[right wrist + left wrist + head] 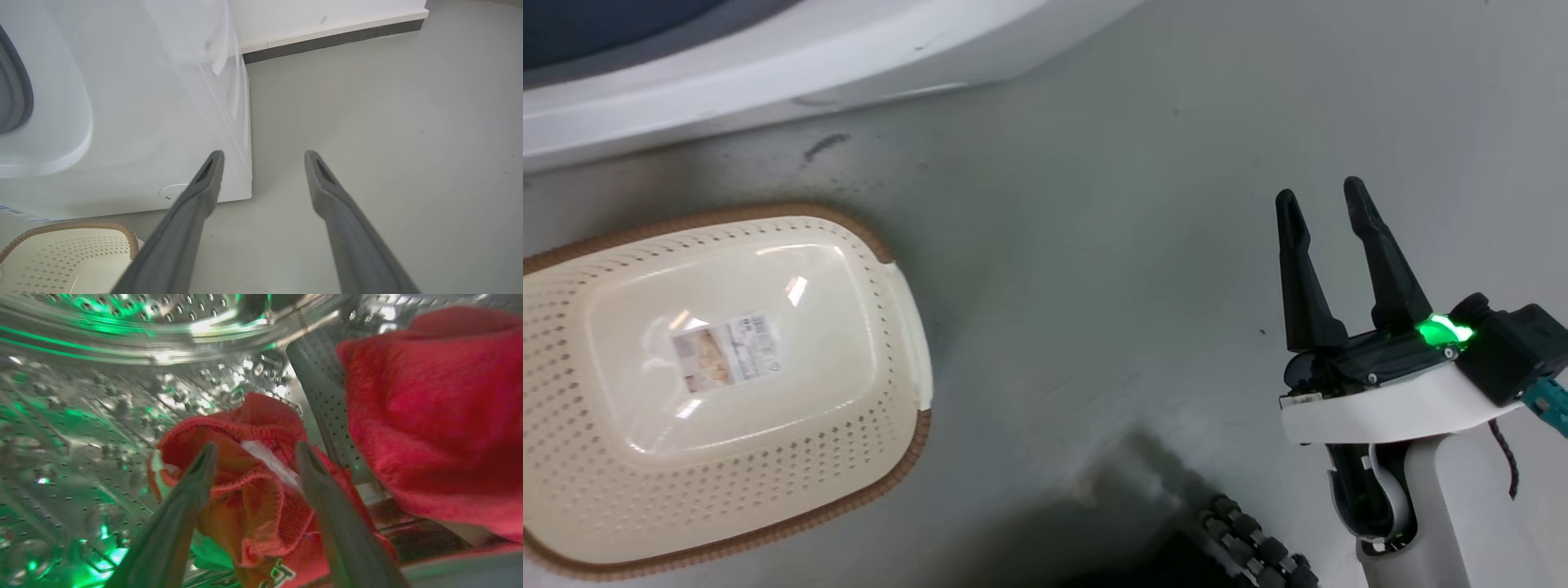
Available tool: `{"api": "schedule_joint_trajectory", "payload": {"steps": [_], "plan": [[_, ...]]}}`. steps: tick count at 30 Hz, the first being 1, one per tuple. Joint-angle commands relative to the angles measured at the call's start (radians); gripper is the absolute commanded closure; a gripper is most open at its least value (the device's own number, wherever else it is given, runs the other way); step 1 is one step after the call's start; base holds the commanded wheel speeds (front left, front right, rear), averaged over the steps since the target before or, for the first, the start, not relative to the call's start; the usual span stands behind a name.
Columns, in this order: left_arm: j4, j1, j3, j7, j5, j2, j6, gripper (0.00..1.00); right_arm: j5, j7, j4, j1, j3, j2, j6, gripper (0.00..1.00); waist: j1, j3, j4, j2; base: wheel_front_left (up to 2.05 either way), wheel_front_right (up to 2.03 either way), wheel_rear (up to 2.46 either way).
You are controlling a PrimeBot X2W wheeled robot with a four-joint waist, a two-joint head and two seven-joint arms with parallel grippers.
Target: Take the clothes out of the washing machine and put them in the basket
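The left gripper [257, 446] reaches deep into the drum [102, 416], its two long fingers [175, 522] spread wide, jaws open and set to either side of the near garment [253, 490]; whether they touch the cloth cannot be told. This garment is crumpled on the drum wall, showing a white strip and a small white patch with dark print low down. The second garment [433, 416] hangs large at that view's right, beside a grey perforated rib [322, 400]. That makes two red garments, both inside the machine [727, 73]. The steel drum glints with green light. In the head view the right gripper [1321, 189] is held upright at the lower right on its pale forearm, jaws open, fingers pointing up the view over bare floor, with a green lamp [1445, 331] lit at its wrist. One basket [727, 482], cream with a brown rim, sits on the grey floor [1094, 245] at the left, near the machine's white front, its paper label [727, 351] on its bottom. The right wrist view shows a white wall with a dark base strip [335, 38] behind the machine's corner.
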Motion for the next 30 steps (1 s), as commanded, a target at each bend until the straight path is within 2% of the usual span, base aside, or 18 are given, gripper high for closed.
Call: {"api": "schedule_joint_trajectory", "payload": {"steps": [1, 5, 9, 19, 20, 21, 24, 27, 30], "plan": [[0.059, -0.094, -0.023, 0.102, -0.025, 0.035, 0.002, 0.0, 0.02, -0.002, -0.014, -0.017, 0.027, 0.001, -0.001, 0.0, -0.0003, 0.063, -0.058, 0.0, 0.0, 0.0, 0.0], [0.118, -0.154, -0.043, 0.215, -0.025, 0.072, 0.001, 0.0, 0.014, -0.002, -0.025, -0.02, 0.061, 0.001, -0.001, 0.0, -0.0003, 0.09, -0.095, 0.0, 0.0, 0.0, 0.0], [0.137, -0.179, -0.071, 0.278, -0.017, 0.101, 0.001, 0.0, 0.036, -0.002, -0.039, -0.018, 0.07, 0.001, -0.001, 0.0, -0.0003, 0.117, -0.118, 0.0, 0.0, 0.0, 0.0], [0.152, -0.166, -0.137, 0.356, -0.053, 0.141, 0.001, 0.0, 0.052, -0.002, -0.043, -0.009, 0.084, 0.001, -0.001, 0.0, -0.0003, 0.139, -0.12, 0.0, 0.0, 0.0, 0.0], [0.151, -0.162, -0.147, 0.364, -0.061, 0.143, 0.001, 0.58, 0.053, -0.002, -0.043, -0.011, 0.082, 0.001, -0.001, 0.0, -0.0003, 0.14, -0.119, 0.0, 0.0, 0.0, 0.0], [0.148, -0.16, -0.152, 0.372, -0.077, 0.142, 0.001, 1.0, 0.054, -0.002, -0.044, -0.014, 0.08, 0.001, -0.001, 0.0, -0.0003, 0.141, -0.118, 0.0, 0.0, 0.0, 0.0], [0.134, -0.157, -0.179, 0.38, -0.105, 0.153, 0.001, 1.0, 0.059, -0.002, -0.041, -0.022, 0.075, 0.001, -0.001, 0.0, -0.0003, 0.142, -0.117, 0.0, 0.0, 0.0, 0.0], [0.119, -0.168, -0.189, 0.35, -0.117, 0.172, 0.001, 1.0, 0.059, -0.002, -0.035, -0.03, 0.079, 0.001, -0.001, 0.0, -0.0003, 0.138, -0.121, 0.0, 0.0, 0.0, 0.0], [0.114, -0.174, -0.195, 0.302, -0.127, 0.165, 0.001, 1.0, 0.054, -0.002, -0.024, -0.033, 0.073, 0.001, -0.001, 0.0, -0.0003, 0.116, -0.115, 0.0, 0.0, 0.0, 0.0]]}}
